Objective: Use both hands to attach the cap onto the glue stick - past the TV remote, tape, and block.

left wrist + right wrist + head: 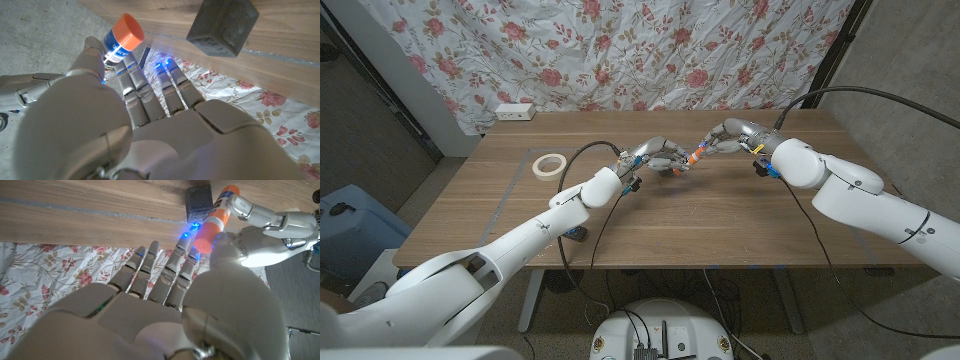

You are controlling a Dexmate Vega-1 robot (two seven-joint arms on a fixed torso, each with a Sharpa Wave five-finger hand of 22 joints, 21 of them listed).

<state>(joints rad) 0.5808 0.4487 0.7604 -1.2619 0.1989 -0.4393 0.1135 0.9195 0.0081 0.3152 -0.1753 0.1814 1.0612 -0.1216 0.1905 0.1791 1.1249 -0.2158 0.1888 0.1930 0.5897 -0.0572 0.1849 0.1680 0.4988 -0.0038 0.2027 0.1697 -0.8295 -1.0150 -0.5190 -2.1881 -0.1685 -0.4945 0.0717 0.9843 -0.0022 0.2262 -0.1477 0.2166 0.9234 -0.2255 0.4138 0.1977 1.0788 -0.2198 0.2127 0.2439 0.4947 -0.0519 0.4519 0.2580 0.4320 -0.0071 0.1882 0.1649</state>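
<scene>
Smooth wood table [720,215] — silver-grey hands [150,130] — floral cloth backdrop [620,50].

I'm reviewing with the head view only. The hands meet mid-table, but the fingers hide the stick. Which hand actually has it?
Observer: Both. The right hand grips one orange end of the glue stick, and the left hand grips the other.
Operator: Cap on yet?
Observer: It seems so: orange at both ends, label between, no gap visible.
Operator: Anything close by?
Observer: A dark block stands on the table, apart from the fingers.
</scene>
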